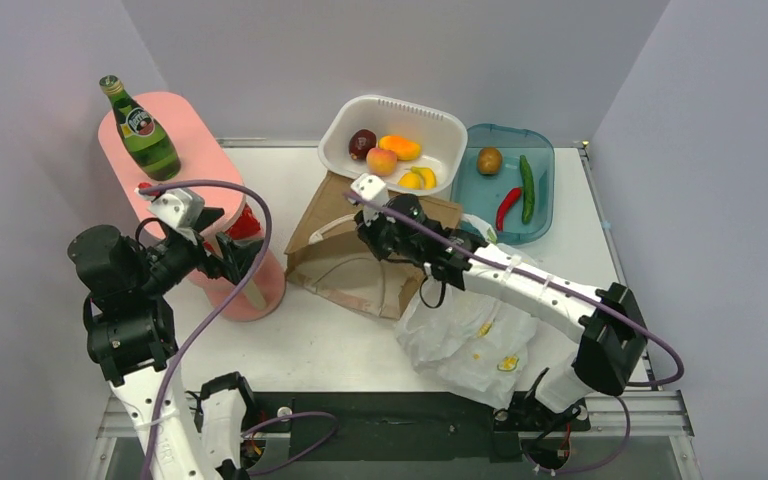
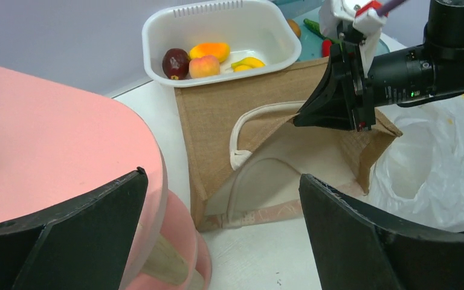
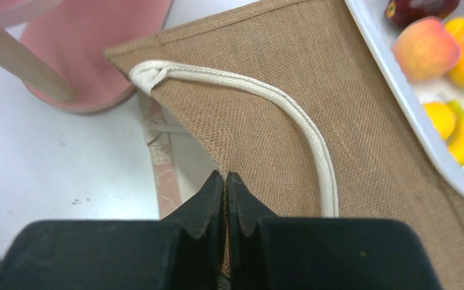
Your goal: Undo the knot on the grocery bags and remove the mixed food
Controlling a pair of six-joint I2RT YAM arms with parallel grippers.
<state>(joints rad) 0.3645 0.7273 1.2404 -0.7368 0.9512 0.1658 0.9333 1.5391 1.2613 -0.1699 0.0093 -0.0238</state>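
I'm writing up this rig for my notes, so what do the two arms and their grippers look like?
Both arms have black joint housings and white links; the left arm and right arm each carry a looping purple cable. The left gripper and right gripper have matte black wedge-shaped fingers.

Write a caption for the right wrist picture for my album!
Right gripper, jaws shut on the edge of a brown bag, beside its rope handle and a tub of fruit.
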